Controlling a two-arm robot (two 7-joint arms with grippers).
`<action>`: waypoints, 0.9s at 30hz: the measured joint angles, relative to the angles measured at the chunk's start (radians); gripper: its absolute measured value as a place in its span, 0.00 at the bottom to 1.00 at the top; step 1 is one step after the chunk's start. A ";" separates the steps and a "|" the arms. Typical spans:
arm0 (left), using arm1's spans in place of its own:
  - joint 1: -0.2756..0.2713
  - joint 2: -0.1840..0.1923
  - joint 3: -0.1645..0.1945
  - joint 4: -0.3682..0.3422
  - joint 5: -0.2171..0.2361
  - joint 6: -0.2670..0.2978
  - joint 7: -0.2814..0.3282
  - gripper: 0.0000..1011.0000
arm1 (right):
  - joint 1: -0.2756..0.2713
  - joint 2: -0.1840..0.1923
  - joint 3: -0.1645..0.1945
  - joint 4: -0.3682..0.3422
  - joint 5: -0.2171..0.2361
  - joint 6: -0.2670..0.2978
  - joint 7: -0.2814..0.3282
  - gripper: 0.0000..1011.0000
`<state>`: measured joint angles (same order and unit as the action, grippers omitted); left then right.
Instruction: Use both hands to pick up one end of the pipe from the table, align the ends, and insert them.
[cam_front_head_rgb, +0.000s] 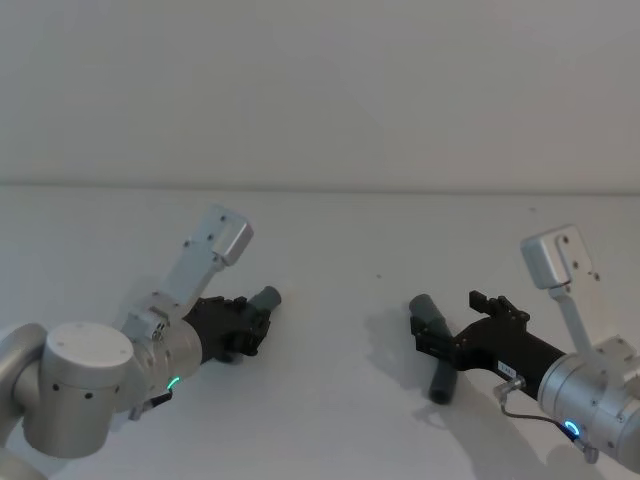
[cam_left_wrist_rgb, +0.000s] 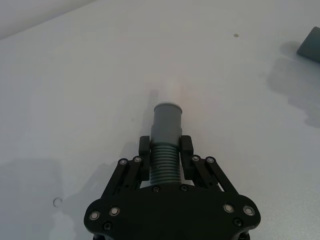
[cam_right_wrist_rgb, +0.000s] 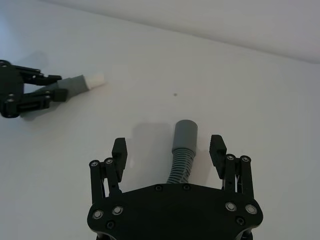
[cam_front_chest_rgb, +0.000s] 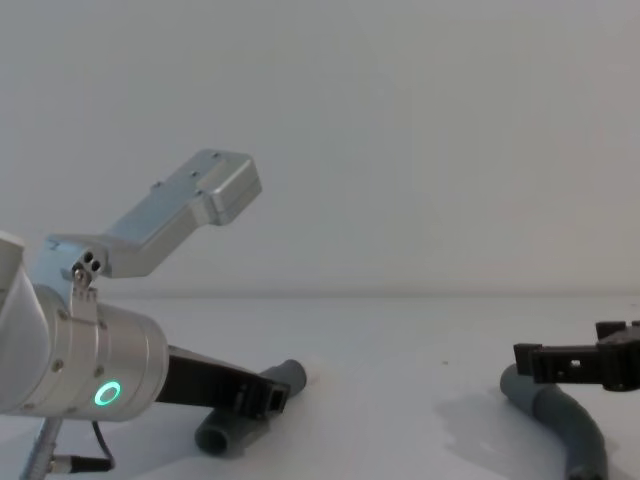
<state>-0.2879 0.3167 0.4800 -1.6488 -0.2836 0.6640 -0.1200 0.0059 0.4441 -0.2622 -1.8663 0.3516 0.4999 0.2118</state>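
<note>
Left tool (cam_left_wrist_rgb: 165, 148), near left: clamped on the ribbed body of the left pipe piece (cam_left_wrist_rgb: 165, 167). Its smooth cuff (cam_left_wrist_rgb: 167, 122) juts past the fingertips, white collar (cam_right_wrist_rgb: 96, 79) at the tip, pointing toward mid-worktop. Right tool (cam_right_wrist_rgb: 169, 150), near right: spread wide, fingers (cam_right_wrist_rgb: 120, 152) either side of the right pipe piece (cam_right_wrist_rgb: 184, 137), not touching it. That piece lies curved on the worktop (cam_front_head_rgb: 330, 400). The two pieces are well apart, with bare worktop between them and beyond, out to the far edge at the wall (cam_front_head_rgb: 320, 90).

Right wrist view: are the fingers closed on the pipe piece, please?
No, the right gripper has its fingers spread, with gaps on both sides of the pipe piece.
</note>
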 joint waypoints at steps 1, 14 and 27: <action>0.000 0.000 0.000 0.000 0.000 0.000 0.000 0.34 | 0.001 -0.006 0.001 0.000 0.000 0.006 -0.005 0.99; 0.000 0.000 0.000 0.000 0.000 0.000 0.000 0.34 | 0.008 -0.078 0.002 0.007 -0.012 0.101 -0.100 0.99; 0.000 0.000 0.000 0.000 0.000 0.000 0.000 0.34 | 0.014 -0.111 -0.006 0.030 -0.036 0.132 -0.137 0.99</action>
<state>-0.2879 0.3167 0.4800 -1.6488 -0.2836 0.6640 -0.1200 0.0196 0.3332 -0.2682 -1.8359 0.3156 0.6317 0.0745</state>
